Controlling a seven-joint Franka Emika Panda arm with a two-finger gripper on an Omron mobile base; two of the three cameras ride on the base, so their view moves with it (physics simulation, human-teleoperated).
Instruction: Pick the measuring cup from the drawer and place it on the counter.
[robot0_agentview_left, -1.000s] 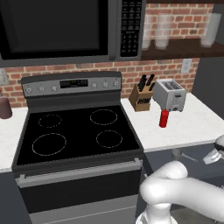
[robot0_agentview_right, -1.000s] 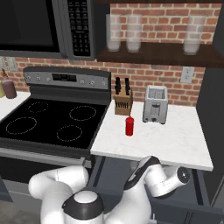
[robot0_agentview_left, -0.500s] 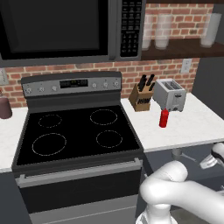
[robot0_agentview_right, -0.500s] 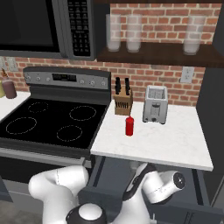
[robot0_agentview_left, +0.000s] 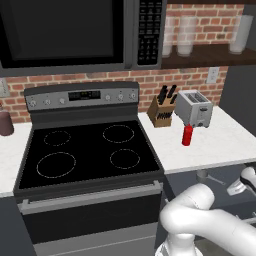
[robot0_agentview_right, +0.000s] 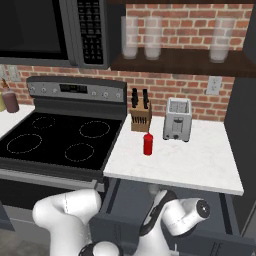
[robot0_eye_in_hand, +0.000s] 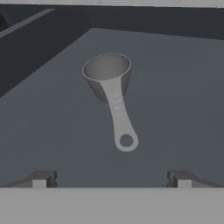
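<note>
Hovering over the cup (robot0_eye_in_hand: 109, 83) in the drawer (robot0_eye_in_hand: 175, 87) with fingers (robot0_eye_in_hand: 41, 178) wide, you're risking pinching that thin handle and tipping it.

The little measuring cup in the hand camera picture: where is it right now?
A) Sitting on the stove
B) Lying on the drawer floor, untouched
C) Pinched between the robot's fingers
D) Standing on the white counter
B: the measuring cup lies on the floor of the drawer, ahead of the open gripper, whose fingertips stand apart from it.
</note>
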